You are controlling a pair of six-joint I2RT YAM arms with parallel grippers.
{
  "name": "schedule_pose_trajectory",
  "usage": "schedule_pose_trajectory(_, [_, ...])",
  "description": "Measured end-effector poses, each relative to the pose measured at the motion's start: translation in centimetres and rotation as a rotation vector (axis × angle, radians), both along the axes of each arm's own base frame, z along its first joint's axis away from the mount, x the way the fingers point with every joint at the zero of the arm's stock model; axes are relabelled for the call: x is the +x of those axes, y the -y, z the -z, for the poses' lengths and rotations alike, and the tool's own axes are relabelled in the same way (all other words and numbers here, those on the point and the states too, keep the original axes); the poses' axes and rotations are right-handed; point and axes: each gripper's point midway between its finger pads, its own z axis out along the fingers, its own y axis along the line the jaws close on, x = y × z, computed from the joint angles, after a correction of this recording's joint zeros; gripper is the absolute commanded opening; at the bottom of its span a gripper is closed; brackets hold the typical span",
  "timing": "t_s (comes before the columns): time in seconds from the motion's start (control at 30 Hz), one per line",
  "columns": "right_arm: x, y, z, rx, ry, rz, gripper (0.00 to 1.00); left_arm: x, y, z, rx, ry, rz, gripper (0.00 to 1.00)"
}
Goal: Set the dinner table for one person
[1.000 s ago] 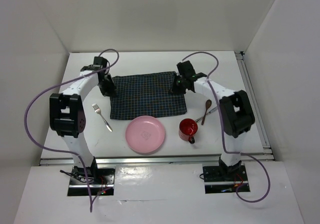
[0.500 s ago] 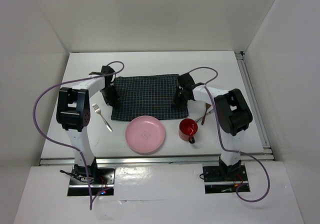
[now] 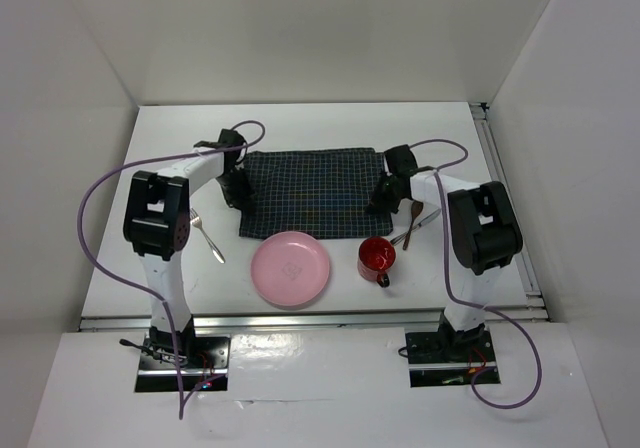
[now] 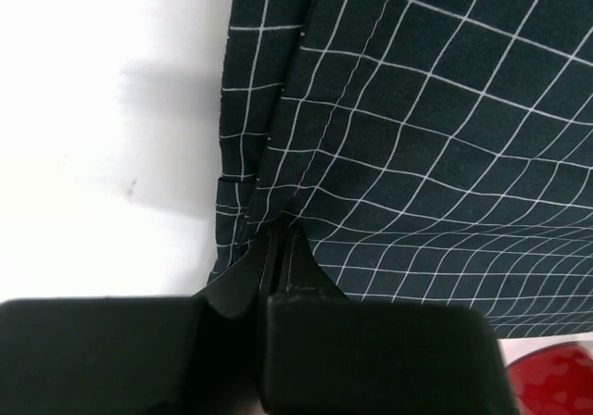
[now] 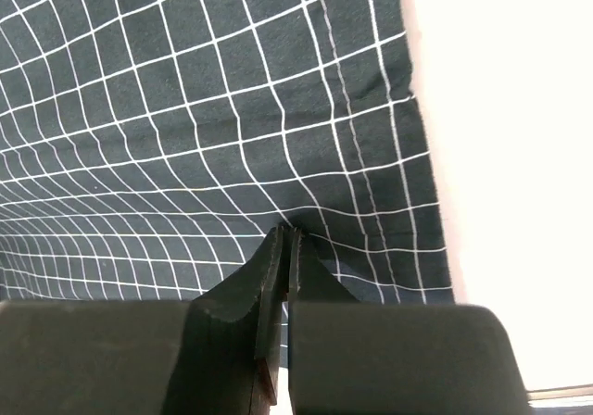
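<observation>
- The left gripper [image 4: 283,241] was pinching the cloth's [image 3: 312,190] left edge.
- The cloth lay flat on the bench [image 3: 300,123], long axis running left to right between both arms, with the plate [image 3: 290,269] at its near edge.
- The right gripper [image 5: 285,239] was pinching its right edge.

Red cup [image 4: 548,384], perhaps, cropped at the lower-right corner.

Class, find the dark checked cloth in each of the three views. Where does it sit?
Top external: cloth mid-table, beyond the pink plate.
Left wrist: fills the right side, pinched in the left gripper.
Right wrist: fills the left side, pinched in the right gripper.
Shared landmark: the white dinner table bordering the cloth.
</observation>
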Motion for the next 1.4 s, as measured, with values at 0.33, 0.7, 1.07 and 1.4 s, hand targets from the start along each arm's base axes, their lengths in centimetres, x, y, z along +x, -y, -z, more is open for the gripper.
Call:
schedule_pose_trajectory(0.33, [0.3,0.7,0.0,-0.019,-0.011,-0.005,0.00,1.6,1.2,-0.1,-0.017,0.010,0.020,0.00])
schedule_pose_trajectory(0.7, [2.3,0.1,-6.5,-0.013,0.074,-0.064,0.52,1.7,0.2,-2.2,0.054,0.047,0.013,0.35])
schedule_pose_trajectory(1.07, [-5.8,3.1,-21.6,0.017,0.455,-0.029,0.85,1.4,0.6,-14.8,0.001,0.391,0.082,0.52])
schedule_pose_trajectory(1.4, [-16.0,4.4,-11.6,0.007,0.095,-0.005,0.88,-3.4,0.6,-21.2,-0.018,0.607,0.127,0.52])
